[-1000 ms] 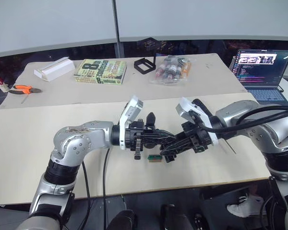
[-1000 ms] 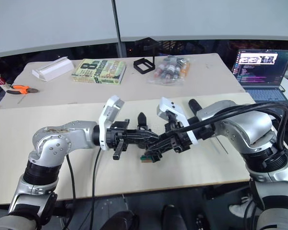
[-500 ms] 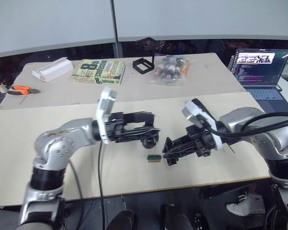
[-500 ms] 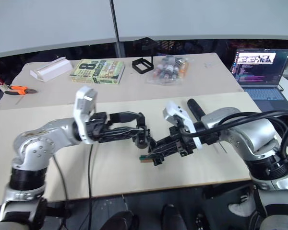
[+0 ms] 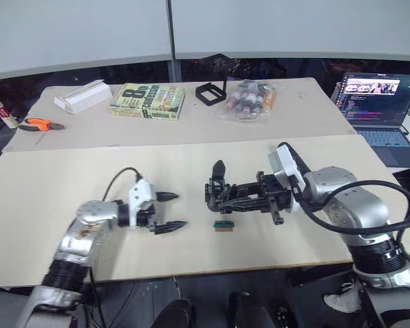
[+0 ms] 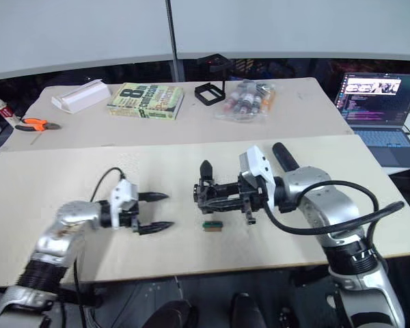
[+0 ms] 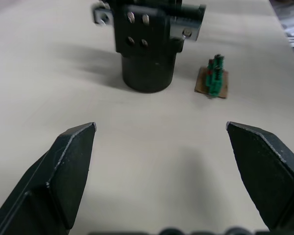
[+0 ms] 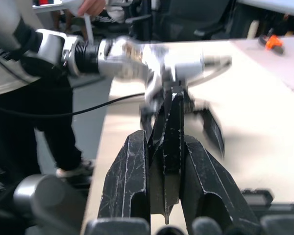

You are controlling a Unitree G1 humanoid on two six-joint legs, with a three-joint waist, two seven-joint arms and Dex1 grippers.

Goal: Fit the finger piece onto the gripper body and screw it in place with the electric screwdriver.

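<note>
The gripper body (image 5: 217, 192), matte black plastic with a round base, metal screws and 1 pointed finger rising upright, stands mid-desk, clamped between the right gripper's (image 5: 227, 197) 2 fingers. The left gripper (image 5: 172, 210) hangs wide open and empty, well apart from it. A small green-and-tan block (image 5: 222, 225) lies just beside the body. The desk (image 5: 68, 178) is smooth pale board; beyond sit a book (image 5: 147, 102), a black square frame (image 5: 209, 93) and a laptop (image 5: 377, 101).

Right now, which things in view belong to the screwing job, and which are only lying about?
Job: gripper body, held in the right fingers; electric screwdriver.
Lying about: book, white box, orange pliers, black square frame, bag of bottles, laptop, green-and-tan block.
</note>
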